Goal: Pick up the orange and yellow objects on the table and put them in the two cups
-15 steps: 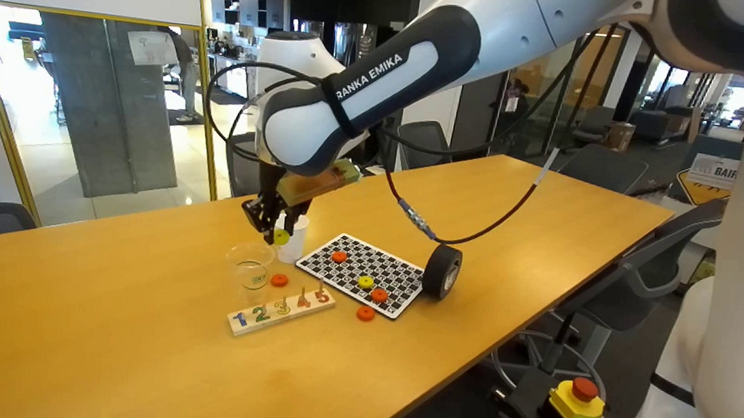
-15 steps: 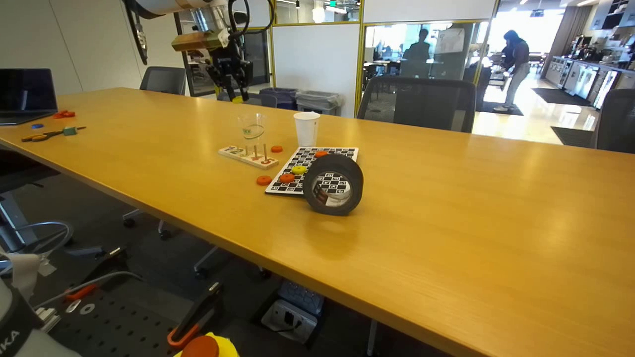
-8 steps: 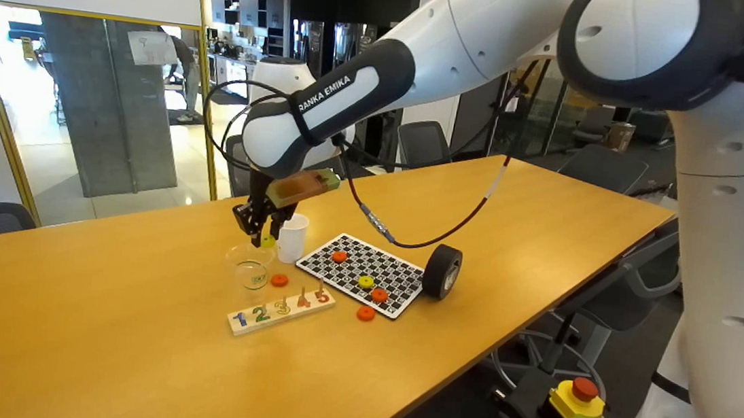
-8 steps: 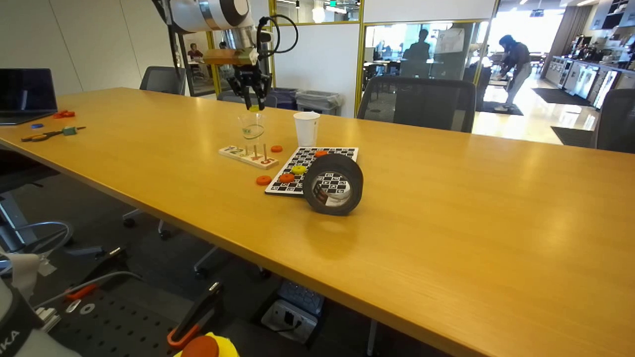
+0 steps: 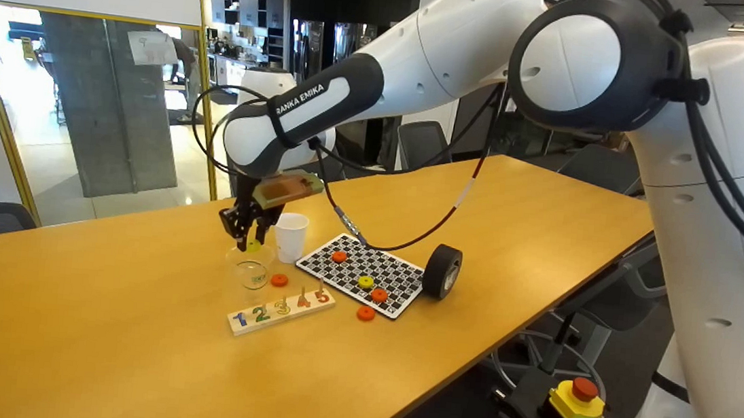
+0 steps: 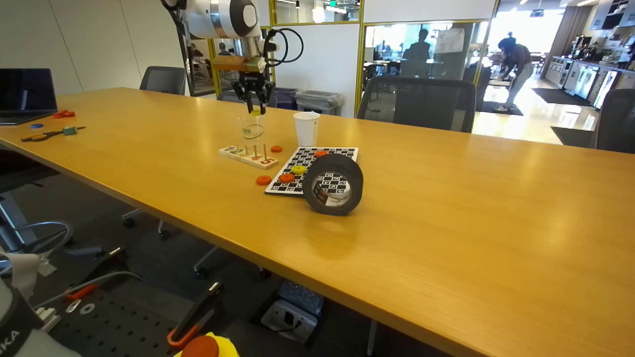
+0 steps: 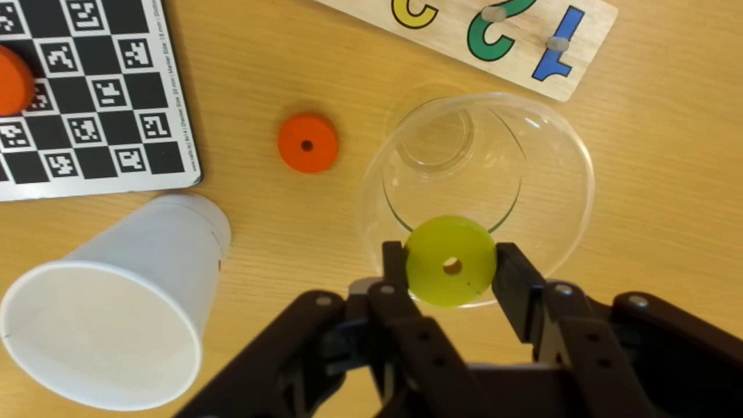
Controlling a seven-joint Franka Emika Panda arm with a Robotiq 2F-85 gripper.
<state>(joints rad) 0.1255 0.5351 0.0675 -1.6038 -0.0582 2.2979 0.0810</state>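
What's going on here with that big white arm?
A robot arm holds a yellow disc in its hand, right at the mouth of a clear cup, not yet released. A white cup stands nearby. Two orange discs and another yellow one lie on a checkered board; two more orange ones sit on the table. The aim is apparently getting discs into cups.

"What sort of place are we looking at?"

"An office, judging by the furniture: mesh chairs (image 6: 416,104) are lining a long wooden table (image 6: 471,218), and a laptop (image 6: 27,91) is standing open on it."

"And what is showing past the table?"

"Gold-framed glass (image 6: 431,54) is rising behind, bins (image 6: 319,101) are standing near it, and a cluttered kitchen counter (image 6: 588,74) is running into the background."
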